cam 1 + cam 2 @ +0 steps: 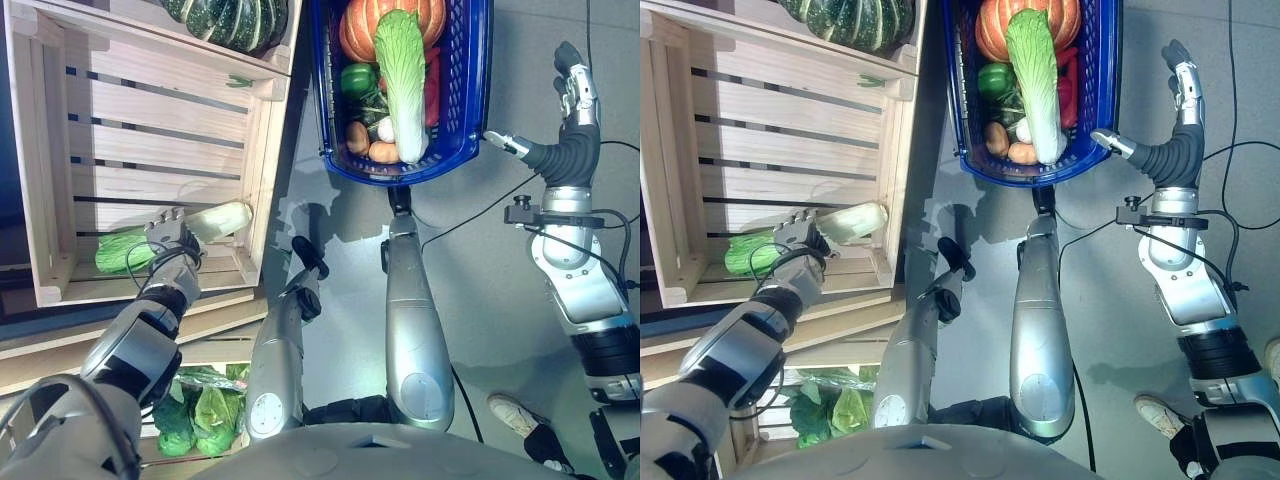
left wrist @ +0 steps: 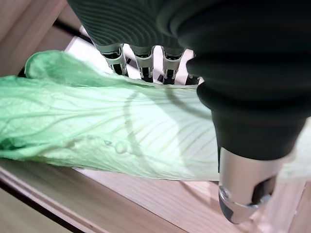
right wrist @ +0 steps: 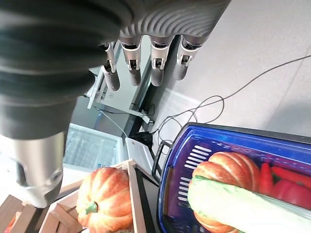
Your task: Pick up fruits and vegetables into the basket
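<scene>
A napa cabbage (image 1: 218,220) lies in the bottom of a wooden crate (image 1: 50,150), leafy green end to the left. My left hand (image 1: 172,240) rests over its middle. In the left wrist view the fingers (image 2: 138,60) reach behind the cabbage (image 2: 97,131) while the thumb (image 2: 248,179) stands straight on the near side, off the leaves. The blue basket (image 1: 465,100) holds an orange pumpkin (image 1: 360,25), another napa cabbage (image 1: 402,75), a green pepper (image 1: 356,78) and smaller vegetables. My right hand (image 1: 575,90) hangs open to the right of the basket, fingers (image 3: 158,63) straight, holding nothing.
A dark green squash (image 1: 235,20) sits in the crate above. Leafy greens (image 1: 200,410) fill a lower crate by my left arm. Another orange pumpkin (image 3: 104,194) sits in a crate beyond the basket. A person's shoe (image 1: 515,410) is on the grey floor at lower right.
</scene>
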Robot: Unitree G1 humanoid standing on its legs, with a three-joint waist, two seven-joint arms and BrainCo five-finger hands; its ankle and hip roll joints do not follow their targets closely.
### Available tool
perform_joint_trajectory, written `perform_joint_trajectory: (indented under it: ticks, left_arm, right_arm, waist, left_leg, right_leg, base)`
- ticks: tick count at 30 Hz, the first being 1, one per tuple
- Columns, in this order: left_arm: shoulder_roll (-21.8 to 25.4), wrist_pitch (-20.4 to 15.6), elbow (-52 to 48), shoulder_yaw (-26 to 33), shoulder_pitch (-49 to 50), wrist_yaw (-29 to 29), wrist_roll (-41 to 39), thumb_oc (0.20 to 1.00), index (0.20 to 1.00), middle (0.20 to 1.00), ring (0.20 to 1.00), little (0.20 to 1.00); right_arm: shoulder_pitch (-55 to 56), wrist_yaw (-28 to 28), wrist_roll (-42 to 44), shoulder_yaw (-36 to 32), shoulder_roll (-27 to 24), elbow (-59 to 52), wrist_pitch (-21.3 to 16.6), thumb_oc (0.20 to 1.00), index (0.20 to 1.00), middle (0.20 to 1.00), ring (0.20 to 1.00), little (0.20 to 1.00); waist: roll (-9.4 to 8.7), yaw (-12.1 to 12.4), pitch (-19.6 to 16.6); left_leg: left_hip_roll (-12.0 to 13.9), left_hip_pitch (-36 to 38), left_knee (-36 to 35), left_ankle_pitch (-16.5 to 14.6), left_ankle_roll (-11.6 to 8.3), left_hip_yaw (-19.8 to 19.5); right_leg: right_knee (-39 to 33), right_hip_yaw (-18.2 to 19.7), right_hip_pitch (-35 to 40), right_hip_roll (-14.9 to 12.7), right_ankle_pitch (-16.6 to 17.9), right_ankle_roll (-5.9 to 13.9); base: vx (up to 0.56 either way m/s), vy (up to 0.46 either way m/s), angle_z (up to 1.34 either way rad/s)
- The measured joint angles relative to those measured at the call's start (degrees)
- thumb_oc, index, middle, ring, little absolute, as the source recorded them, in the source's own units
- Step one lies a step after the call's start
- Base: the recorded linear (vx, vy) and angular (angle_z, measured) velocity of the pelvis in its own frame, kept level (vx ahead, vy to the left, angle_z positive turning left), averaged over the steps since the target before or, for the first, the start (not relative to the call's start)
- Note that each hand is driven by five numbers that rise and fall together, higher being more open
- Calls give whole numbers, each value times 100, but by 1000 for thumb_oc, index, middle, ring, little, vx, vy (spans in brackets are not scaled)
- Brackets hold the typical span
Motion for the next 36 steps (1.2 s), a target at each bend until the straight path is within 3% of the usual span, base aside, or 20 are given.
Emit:
perform_joint_trajectory:
  ticks: [4,10,19,20,21,22,23,27,36]
  left_arm:
    - [46,534,-93,-347,-33,342,583,1000,1000,1000,1000,1000]
    - [57,1129,-250,-484,-312,698,764,1000,1000,1000,1000,1000]
    - [43,2064,-470,-854,-328,424,2187,1000,1000,1000,1000,1000]
    - [43,2149,-473,-868,-328,406,2261,871,871,871,871,871]
    - [43,2207,-473,-893,-329,362,2312,545,545,545,545,545]
    - [39,2244,-478,-923,-315,300,2324,297,297,297,297,297]
    - [35,2284,-506,-921,-274,236,2327,200,200,200,200,200]
    - [40,2503,-640,-903,-206,183,2330,200,200,200,200,200]
    - [58,2522,-636,-906,-146,514,2280,200,200,200,200,200]
  right_arm:
    - [-50,-35,6,-15,-38,0,-21,1000,1000,1000,1000,1000]
    - [-30,-267,-12,11,-32,-8,-170,1000,1000,1000,1000,1000]
    - [-52,-494,-68,14,-30,-10,-448,1000,1000,1000,1000,1000]
    - [-65,-497,-71,15,-30,-10,-467,1000,1000,1000,1000,1000]
    - [-74,-499,-72,15,-30,-10,-469,1000,1000,1000,1000,1000]
    - [-75,-505,-72,15,-29,-9,-471,1000,1000,1000,1000,1000]
    - [-70,-511,-73,14,-28,-10,-489,1000,1000,1000,1000,1000]
    - [-48,-529,-130,9,-26,-12,-564,1000,1000,1000,1000,1000]
    - [-32,-606,-135,3,-9,-37,-620,1000,1000,1000,1000,1000]
  waist:
    - [0,9,0]
    - [-1,15,1]
    - [-8,81,5]
    - [-10,92,6]
    - [-23,92,15]
    - [-24,89,15]
    - [-24,89,16]
    - [-29,116,19]
    - [-30,141,19]
  left_leg:
    - [1,-281,110,-2,7,-13]
    - [10,-543,264,-37,17,-39]
    - [183,-1099,810,-193,14,-172]
    - [208,-1169,886,-213,10,-197]
    - [212,-1196,917,-224,4,-214]
    - [220,-1219,947,-233,1,-222]
    - [234,-1253,988,-254,-2,-230]
    - [295,-1374,1054,-266,-11,-247]
    - [302,-1435,1094,-274,-26,-325]
  right_leg:
    - [57,9,-261,0,25,-18]
    - [143,13,-481,-8,23,-18]
    - [346,-93,-812,40,-6,-62]
    - [357,-92,-851,55,-7,-60]
    - [378,-93,-874,65,-9,-58]
    - [388,-93,-884,72,-15,-56]
    - [400,-92,-896,88,-29,-54]
    - [449,-98,-1000,103,-32,-87]
    - [514,-158,-1023,101,-53,-116]
  base:
    - [25,20,1]
    - [-3,-5,1]
    - [-26,-72,3]
    - [-11,-35,1]
    - [-17,-30,-1]
    - [-23,-33,-2]
    - [-23,-31,-2]
    - [-27,-30,-1]
    - [-32,-14,3]
